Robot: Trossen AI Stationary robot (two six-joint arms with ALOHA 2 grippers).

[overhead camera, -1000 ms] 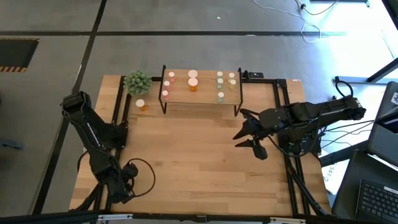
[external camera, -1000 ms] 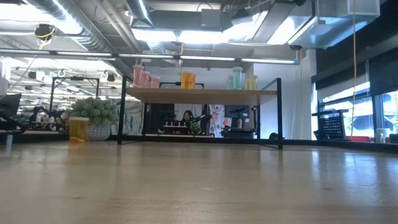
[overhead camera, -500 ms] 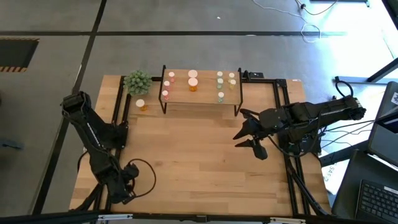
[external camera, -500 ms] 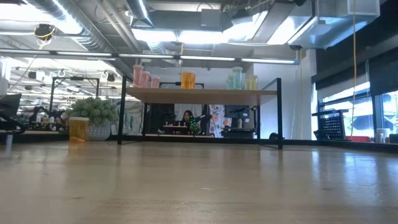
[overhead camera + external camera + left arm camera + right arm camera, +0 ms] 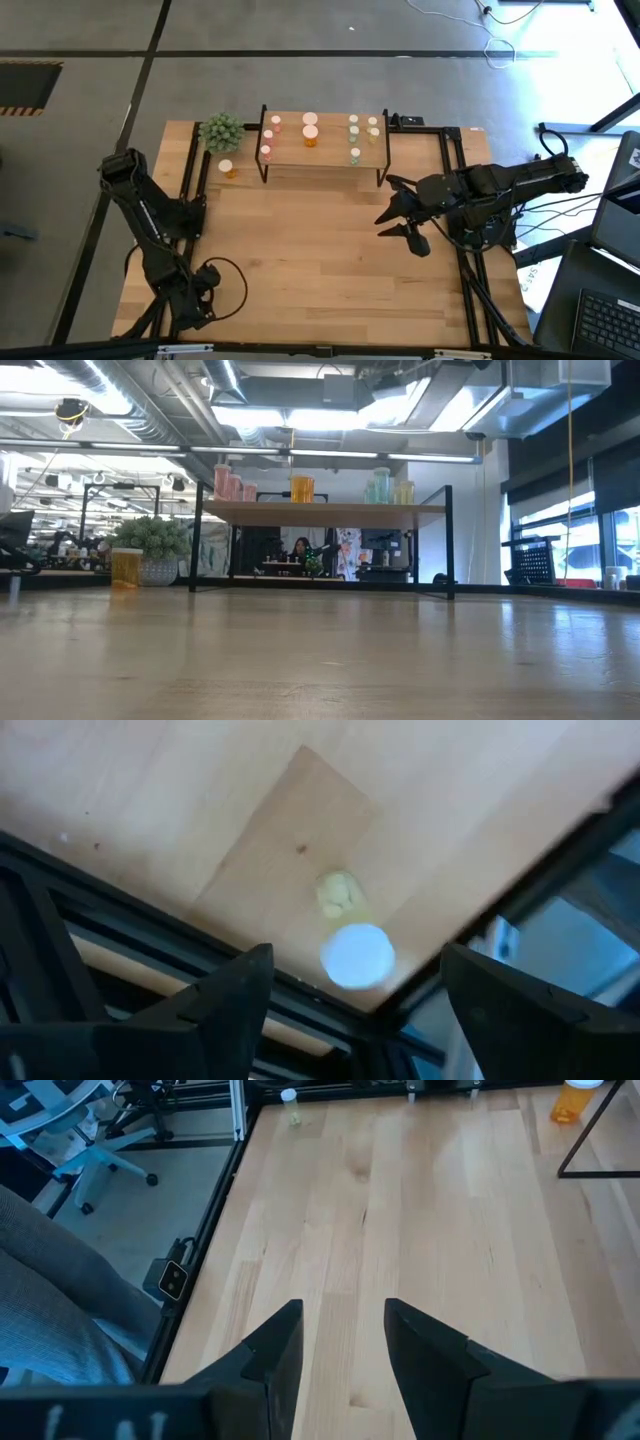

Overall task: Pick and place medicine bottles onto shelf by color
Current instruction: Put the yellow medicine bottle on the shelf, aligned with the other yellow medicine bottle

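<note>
A small pale green-yellow bottle stands upright at the worktop's near left corner, between the left pincer's open fingers. Probably light, hard and prone to tipping; grip across the body. The right pincer hangs part-open, empty.

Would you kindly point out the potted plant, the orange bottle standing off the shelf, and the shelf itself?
potted plant [image 5: 221, 131], high view, middle of its green foliage.
orange bottle [image 5: 227, 168], high view, its pale cap.
shelf [image 5: 330, 152], high view, bare wood of the board.
</note>
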